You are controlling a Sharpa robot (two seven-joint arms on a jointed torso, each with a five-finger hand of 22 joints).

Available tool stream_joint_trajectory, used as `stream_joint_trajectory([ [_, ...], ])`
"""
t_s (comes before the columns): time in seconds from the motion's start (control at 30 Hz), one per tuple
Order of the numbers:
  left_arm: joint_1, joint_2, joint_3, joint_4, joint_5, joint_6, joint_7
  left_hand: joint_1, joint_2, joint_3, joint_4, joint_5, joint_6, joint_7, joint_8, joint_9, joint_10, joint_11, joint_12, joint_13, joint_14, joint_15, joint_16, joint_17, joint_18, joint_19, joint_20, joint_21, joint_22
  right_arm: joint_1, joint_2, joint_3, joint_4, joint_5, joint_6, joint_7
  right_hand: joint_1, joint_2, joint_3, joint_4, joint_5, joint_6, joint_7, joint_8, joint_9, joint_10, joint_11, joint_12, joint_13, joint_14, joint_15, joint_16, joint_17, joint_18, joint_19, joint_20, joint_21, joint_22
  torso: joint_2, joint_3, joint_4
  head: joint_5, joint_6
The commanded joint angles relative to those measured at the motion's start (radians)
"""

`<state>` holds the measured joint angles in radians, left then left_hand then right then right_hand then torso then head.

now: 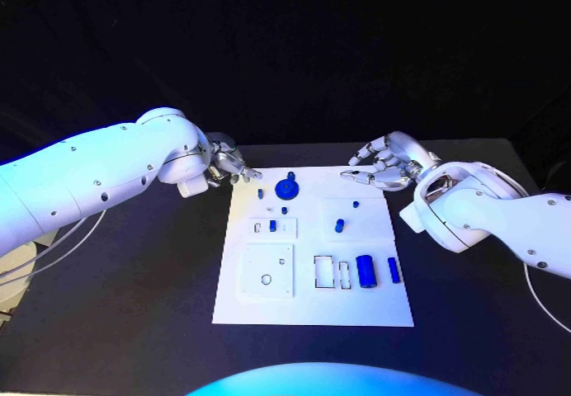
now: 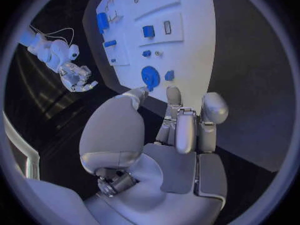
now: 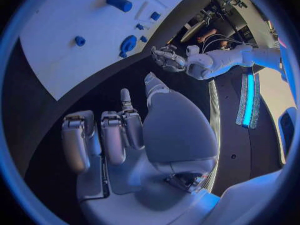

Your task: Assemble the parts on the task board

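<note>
At the board's far edge, the empty, partly curled left hand (image 1: 228,167) hovers nearest the round blue part (image 1: 285,188) at its four o'clock; the right hand (image 1: 383,167) is likewise empty.

Premises: a robotics laboratory or test cell. Evidence: a black desk (image 1: 143,280) against a dark backdrop, carrying a white task board (image 1: 312,309) with blue parts (image 1: 366,271); cables (image 1: 48,247) trailing beside the arm; equipment racks (image 3: 225,0) and a lit blue strip (image 3: 249,97) nearby.

Glossy white rounded arms, dark screw holes, silver jointed left hand (image 1: 229,167), right hand (image 1: 379,165)
</note>
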<state>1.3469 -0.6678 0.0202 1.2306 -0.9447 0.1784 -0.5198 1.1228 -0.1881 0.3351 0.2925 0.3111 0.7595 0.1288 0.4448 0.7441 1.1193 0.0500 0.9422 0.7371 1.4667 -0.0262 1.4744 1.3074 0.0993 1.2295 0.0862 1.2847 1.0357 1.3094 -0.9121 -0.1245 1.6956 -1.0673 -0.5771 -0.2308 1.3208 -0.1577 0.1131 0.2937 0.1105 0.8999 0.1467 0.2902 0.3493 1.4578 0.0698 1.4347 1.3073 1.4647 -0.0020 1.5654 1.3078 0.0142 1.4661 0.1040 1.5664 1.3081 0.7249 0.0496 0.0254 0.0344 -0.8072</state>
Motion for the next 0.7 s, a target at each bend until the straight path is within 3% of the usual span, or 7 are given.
stream_joint_trajectory([
  [0.03,0.005,0.018,0.000,-0.030,-0.019,0.010,0.031,0.005,0.002,-0.008,-0.001,0.004,0.002,0.001,0.002,-0.002,0.010,-0.001,0.007,0.004,0.046,0.009,0.007,0.075,0.013,0.013,0.001,0.009,0.007,-0.001,0.002,0.000,0.000,-0.007,0.003,0.009,-0.012,0.001,-0.005,-0.001,0.003,-0.008,0.000,0.004,0.001,-0.002,-0.004,-0.003,0.151,0.101,-0.004,-0.004,0.241,-0.014,0.105,-0.007,0.004,0.263,0.001,-0.0002,0.0028,-0.001,-0.002],
  [0.2,0.006,0.055,-0.010,-0.096,-0.019,0.044,0.033,-0.002,0.007,-0.016,0.000,0.000,0.012,-0.002,0.008,-0.009,0.027,-0.003,0.023,0.016,0.050,0.008,0.012,0.083,0.011,0.023,0.002,0.018,0.021,-0.001,0.001,0.000,-0.001,-0.007,0.002,0.009,-0.012,0.001,-0.005,-0.001,0.003,-0.008,0.000,0.004,0.001,-0.002,-0.004,-0.003,0.151,0.101,-0.004,-0.004,0.241,-0.014,0.105,-0.007,0.004,0.263,0.002,-0.0018,0.0025,-0.001,-0.003],
  [0.3,0.006,0.070,-0.015,-0.119,-0.015,0.061,0.034,-0.006,0.008,-0.020,0.000,-0.002,0.016,-0.003,0.010,-0.011,0.032,-0.004,0.029,0.020,0.051,0.007,0.013,0.085,0.010,0.026,0.002,0.020,0.025,-0.001,0.003,0.000,-0.002,-0.007,0.000,0.010,-0.012,0.002,-0.004,-0.001,0.005,-0.008,0.000,0.004,0.001,-0.005,-0.004,-0.007,0.148,0.100,-0.005,-0.005,0.239,-0.014,0.105,-0.007,0.004,0.263,0.001,-0.0006,0.0003,0.002,-0.003],
  [0.4,0.006,0.086,-0.019,-0.142,-0.010,0.078,0.035,-0.014,0.011,-0.028,0.001,-0.008,0.024,-0.006,0.015,-0.015,0.040,-0.006,0.037,0.026,0.052,0.006,0.016,0.088,0.010,0.030,0.002,0.023,0.029,-0.001,0.005,0.000,-0.004,-0.006,-0.001,0.011,-0.012,0.002,-0.004,-0.001,0.006,-0.009,0.000,0.004,0.001,-0.006,-0.004,-0.008,0.148,0.100,-0.005,-0.005,0.238,-0.014,0.105,-0.007,0.004,0.263,0.002,-0.0016,-0.0012,0.003,-0.004],
  [0.7,0.006,0.114,-0.027,-0.187,0.006,0.103,0.040,-0.032,0.023,-0.056,0.001,-0.059,0.049,-0.016,0.035,-0.032,0.072,-0.015,0.080,0.059,0.057,-0.001,0.023,0.101,0.006,0.042,-0.004,0.035,0.049,-0.001,0.010,0.000,-0.007,-0.004,-0.002,0.012,-0.012,0.002,-0.004,-0.002,0.006,-0.009,0.000,0.004,0.001,-0.006,-0.004,-0.008,0.147,0.100,-0.005,-0.006,0.236,-0.014,0.105,-0.007,0.004,0.263,0.002,-0.0023,0.0003,0.004,-0.004],
])
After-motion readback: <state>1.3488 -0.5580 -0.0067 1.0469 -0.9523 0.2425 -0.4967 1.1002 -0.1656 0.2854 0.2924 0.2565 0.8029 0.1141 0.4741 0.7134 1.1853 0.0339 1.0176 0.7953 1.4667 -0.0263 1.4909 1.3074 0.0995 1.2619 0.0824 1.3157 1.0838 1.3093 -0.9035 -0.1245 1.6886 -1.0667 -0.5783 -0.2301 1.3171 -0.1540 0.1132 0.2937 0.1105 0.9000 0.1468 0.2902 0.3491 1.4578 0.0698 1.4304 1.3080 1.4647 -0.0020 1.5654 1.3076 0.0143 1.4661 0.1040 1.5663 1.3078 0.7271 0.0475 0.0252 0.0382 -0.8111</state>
